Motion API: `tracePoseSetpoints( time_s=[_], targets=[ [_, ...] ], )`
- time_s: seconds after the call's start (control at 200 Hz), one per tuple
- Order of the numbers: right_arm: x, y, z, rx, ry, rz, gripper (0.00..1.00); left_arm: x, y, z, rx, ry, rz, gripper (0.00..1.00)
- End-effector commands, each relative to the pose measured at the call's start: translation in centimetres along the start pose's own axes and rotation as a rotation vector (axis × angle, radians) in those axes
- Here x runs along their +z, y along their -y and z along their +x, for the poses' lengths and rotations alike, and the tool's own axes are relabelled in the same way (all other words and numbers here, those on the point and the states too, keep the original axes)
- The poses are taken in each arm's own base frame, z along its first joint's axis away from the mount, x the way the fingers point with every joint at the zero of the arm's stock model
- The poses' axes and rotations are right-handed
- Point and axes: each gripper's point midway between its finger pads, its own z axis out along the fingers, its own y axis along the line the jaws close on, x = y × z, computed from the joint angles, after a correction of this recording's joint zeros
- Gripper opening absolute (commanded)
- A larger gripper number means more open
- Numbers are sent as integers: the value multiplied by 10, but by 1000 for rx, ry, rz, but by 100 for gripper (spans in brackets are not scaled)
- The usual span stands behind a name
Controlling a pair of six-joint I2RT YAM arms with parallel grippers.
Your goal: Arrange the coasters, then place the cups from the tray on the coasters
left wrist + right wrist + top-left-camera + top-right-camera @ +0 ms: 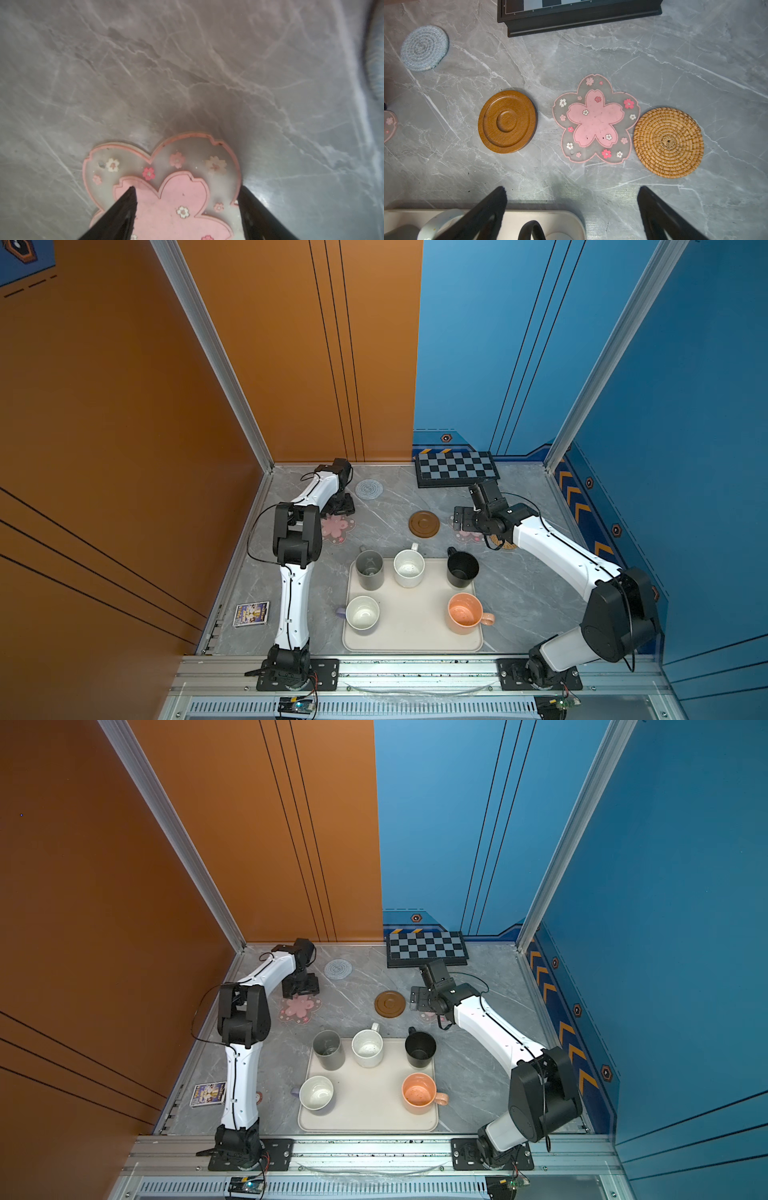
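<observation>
My left gripper stands open low over a pink-flower coaster, one fingertip above its pink middle and the other at its edge. Four more coasters lie on the table: grey-blue knitted, brown ringed disc, a second pink flower and tan rattan. My right gripper hangs open and empty between these and the tray. On the tray stand the cups: grey, speckled white, black, peach and lavender.
A black-and-grey chequered board lies at the back by the blue wall. A small printed card box sits at the front left beside the left arm, with a red-and-white sticker near it. Walls close in three sides.
</observation>
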Motion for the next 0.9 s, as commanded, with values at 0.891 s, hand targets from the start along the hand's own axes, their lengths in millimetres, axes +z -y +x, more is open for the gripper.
tracePoseSetpoints(
  time_s=[0.891],
  targets=[
    [-25, -20, -10, 13, 67, -57, 100, -39, 13, 100, 231, -86, 93, 79]
  ],
)
